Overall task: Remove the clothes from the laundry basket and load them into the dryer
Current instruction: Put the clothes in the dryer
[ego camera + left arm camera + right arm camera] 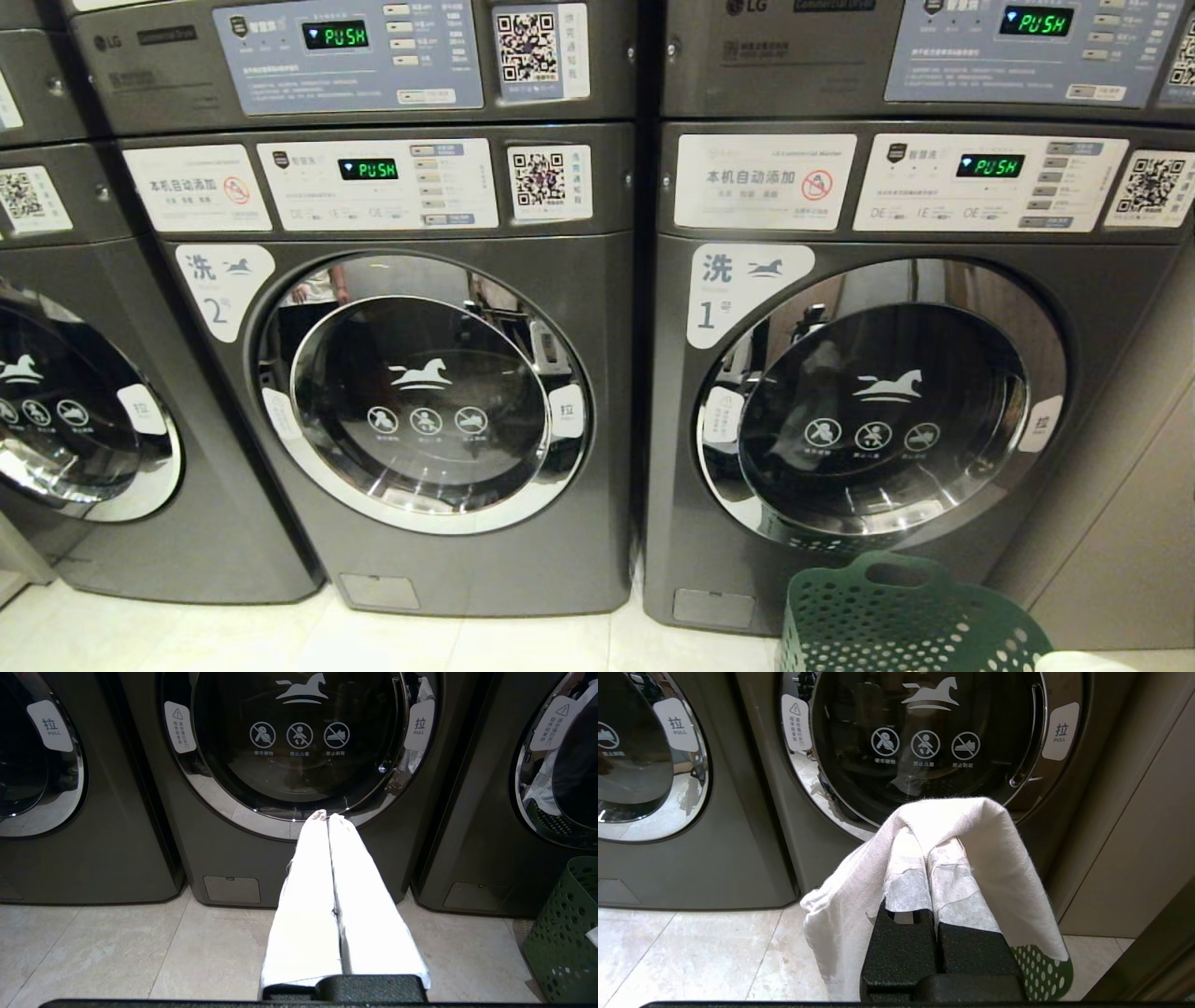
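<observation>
The green perforated laundry basket [896, 616] stands on the floor before the machine marked 1 [878, 411], whose round door is shut. My right gripper [927, 844] is shut on a white cloth [1004, 868] that drapes over both fingertips and hangs down on each side above the basket [1045, 970]. It faces that shut door [924, 742]. My left gripper [327, 815] is shut and holds nothing. It points at the shut door of the machine marked 2 [299, 742]. I cannot tell which machine is the dryer. No other clothes show in the basket.
A row of grey front-loaders [420, 392] with lit PUSH displays fills the view, with a second row's control panels [345, 56] stacked above. A beige wall panel [1139, 523] stands right of machine 1. The floor is pale tile [117, 952]. The basket [565, 933] sits to the left gripper's right.
</observation>
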`<state>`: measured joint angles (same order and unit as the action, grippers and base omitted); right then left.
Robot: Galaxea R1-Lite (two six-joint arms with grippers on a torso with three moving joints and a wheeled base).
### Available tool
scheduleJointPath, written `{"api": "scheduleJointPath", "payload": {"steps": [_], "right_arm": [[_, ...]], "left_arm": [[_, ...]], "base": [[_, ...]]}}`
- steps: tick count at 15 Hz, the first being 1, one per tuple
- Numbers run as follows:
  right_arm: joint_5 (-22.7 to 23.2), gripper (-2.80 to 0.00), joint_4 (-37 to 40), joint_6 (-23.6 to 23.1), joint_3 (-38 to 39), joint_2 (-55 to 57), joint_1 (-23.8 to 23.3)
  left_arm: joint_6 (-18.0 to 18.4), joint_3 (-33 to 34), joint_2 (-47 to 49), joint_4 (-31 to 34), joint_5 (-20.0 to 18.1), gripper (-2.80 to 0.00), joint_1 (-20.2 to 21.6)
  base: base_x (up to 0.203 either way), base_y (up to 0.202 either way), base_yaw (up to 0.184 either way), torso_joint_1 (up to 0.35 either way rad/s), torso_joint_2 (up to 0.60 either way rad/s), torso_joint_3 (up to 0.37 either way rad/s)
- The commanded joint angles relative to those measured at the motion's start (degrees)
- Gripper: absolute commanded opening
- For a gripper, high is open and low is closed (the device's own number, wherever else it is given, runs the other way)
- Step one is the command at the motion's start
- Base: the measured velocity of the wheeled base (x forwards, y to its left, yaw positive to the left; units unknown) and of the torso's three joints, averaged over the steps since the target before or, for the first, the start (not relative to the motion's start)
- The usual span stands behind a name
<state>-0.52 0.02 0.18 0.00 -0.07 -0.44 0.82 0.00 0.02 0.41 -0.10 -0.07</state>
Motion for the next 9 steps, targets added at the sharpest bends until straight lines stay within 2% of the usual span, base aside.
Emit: {"api": "scheduleJointPath", "payload": {"steps": [1, 9], "right_arm": [[0.0, -2.80, 0.0, 0.0, 0.0, 0.1, 0.0], [0.0, -2.80, 0.0, 0.0, 0.0, 0.1, 0.0]], "left_arm": [[0.0, 0.0, 0.0, 0.0, 0.0, -2.80, 0.0], [0.1, 0.0, 0.0, -0.1, 0.0, -2.80, 0.0]], "base": [[0.005, 0.069, 0.000, 0.002, 0.00, 0.004], [0.000, 0.188, -0.001, 0.003, 0.00, 0.004]]}}
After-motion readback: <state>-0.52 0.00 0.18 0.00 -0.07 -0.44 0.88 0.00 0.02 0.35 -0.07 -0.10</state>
